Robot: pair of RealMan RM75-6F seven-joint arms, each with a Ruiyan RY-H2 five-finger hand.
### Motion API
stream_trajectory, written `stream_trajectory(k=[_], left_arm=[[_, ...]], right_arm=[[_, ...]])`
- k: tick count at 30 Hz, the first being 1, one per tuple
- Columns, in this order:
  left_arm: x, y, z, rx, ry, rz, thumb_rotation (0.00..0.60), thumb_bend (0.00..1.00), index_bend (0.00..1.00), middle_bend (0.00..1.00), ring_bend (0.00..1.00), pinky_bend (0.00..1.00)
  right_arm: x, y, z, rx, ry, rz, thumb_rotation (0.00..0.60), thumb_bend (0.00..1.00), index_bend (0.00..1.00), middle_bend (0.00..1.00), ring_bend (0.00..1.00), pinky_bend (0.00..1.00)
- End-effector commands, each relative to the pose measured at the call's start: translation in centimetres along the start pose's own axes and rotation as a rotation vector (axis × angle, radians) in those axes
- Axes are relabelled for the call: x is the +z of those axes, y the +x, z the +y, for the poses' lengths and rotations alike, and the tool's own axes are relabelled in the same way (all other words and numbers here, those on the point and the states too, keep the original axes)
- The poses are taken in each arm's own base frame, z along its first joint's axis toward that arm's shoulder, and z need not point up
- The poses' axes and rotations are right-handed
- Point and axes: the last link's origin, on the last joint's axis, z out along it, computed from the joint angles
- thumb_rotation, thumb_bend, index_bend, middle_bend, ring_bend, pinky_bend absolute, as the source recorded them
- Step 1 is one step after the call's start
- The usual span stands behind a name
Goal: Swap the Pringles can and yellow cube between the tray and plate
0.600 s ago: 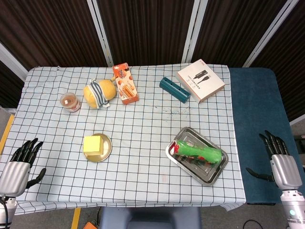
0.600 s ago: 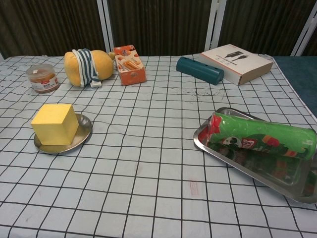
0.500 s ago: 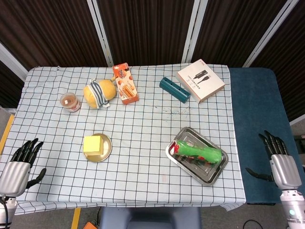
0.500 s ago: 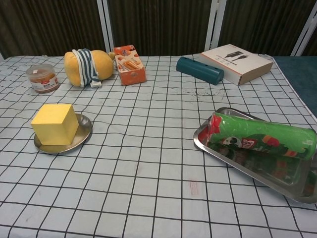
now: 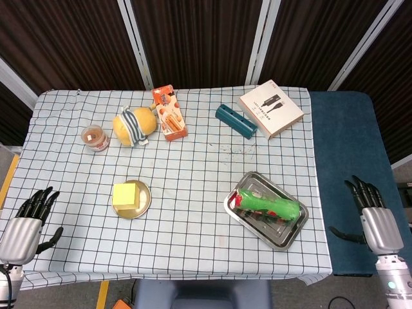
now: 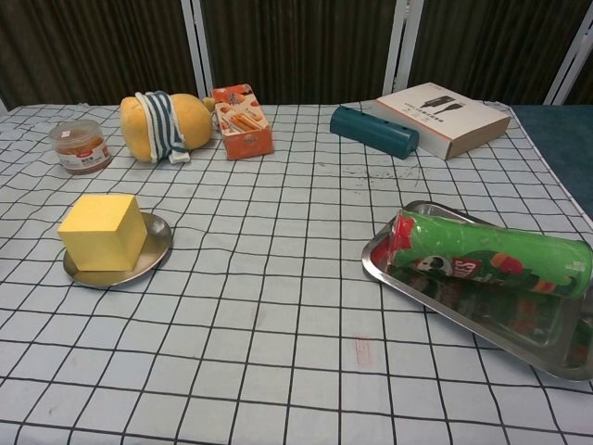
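Observation:
A green Pringles can [image 5: 268, 206] [image 6: 491, 259] lies on its side in the steel tray [image 5: 288, 237] [image 6: 389, 272] at the right of the table. A yellow cube [image 5: 125, 196] [image 6: 103, 231] sits on a small round metal plate [image 5: 145, 200] [image 6: 157, 248] at the left. My left hand [image 5: 24, 225] hangs open beside the table's front left corner, holding nothing. Off the table's right edge, over the blue surface, my right hand [image 5: 373, 219] is open and empty too. Neither hand shows in the chest view.
Along the back stand a small jar [image 5: 95, 137], a yellow plush with a striped band [image 5: 134, 125], an orange snack box [image 5: 169, 113], a teal case [image 5: 235, 120] and a white box [image 5: 271, 107]. A checked cloth [image 5: 193, 174] covers the table.
Both hands are almost exactly where they were. Nothing on the table has moved.

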Motion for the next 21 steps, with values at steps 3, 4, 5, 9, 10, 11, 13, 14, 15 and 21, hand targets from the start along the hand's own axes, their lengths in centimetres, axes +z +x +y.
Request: stream_trajectory(k=[3,4,5,9,10,11,13,14,15,21], left_arm=[[0.0,0.0,-0.2,-0.010,0.008,-0.005,0.600,0.36,0.00,0.00,0.00,0.17],[0.0,0.0,-0.3,-0.010,0.011,-0.007,0.600,0.36,0.00,0.00,0.00,0.17],[0.0,0.0,-0.3,-0.012,0.014,-0.009,0.600,0.36,0.00,0.00,0.00,0.17],[-0.1,0.2,-0.3,-0.015,0.011,-0.004,0.600,0.36,0.00,0.00,0.00,0.17],[-0.1,0.3,-0.2,-0.014,0.009,-0.003,0.600,0.36,0.00,0.01,0.00,0.17],[-0.2,0.3,-0.2,-0.015,0.007,-0.002,0.600,0.36,0.00,0.01,0.00,0.17],[-0.2,0.3,-0.2,-0.017,0.005,-0.004,0.600,0.36,0.00,0.01,0.00,0.17],[-0.2,0.2,-0.2,-0.020,0.004,-0.006,0.600,0.35,0.00,0.01,0.00,0.17],[-0.2,0.2,-0.2,-0.021,0.004,-0.008,0.600,0.35,0.00,0.01,0.00,0.17],[-0.1,0.1,-0.4,-0.022,0.007,-0.019,0.600,0.35,0.00,0.04,0.00,0.17]], right_arm=[[0.2,-0.4,-0.4,0.012,0.036,-0.017,0.600,0.06,0.00,0.00,0.00,0.00],[0.3,-0.6,-0.5,0.012,0.042,-0.019,0.600,0.06,0.00,0.00,0.00,0.00],[0.4,-0.7,-0.6,0.014,0.050,-0.023,0.600,0.06,0.00,0.00,0.00,0.00],[1.2,-1.2,-1.4,0.011,0.084,-0.057,0.600,0.06,0.00,0.00,0.00,0.00],[1.5,-1.3,-1.7,0.010,0.094,-0.067,0.600,0.06,0.00,0.00,0.00,0.00],[2.0,-1.4,-2.1,0.009,0.107,-0.082,0.600,0.06,0.00,0.00,0.00,0.00],[2.6,-1.6,-2.8,0.007,0.129,-0.105,0.600,0.06,0.00,0.00,0.00,0.00],[3.1,-1.7,-3.4,0.000,0.146,-0.121,0.600,0.06,0.00,0.00,0.00,0.00],[3.5,-1.9,-3.9,-0.006,0.160,-0.133,0.600,0.06,0.00,0.00,0.00,0.00],[6.0,-3.4,-6.7,-0.058,0.220,-0.232,0.600,0.06,0.00,0.00,0.00,0.00]])
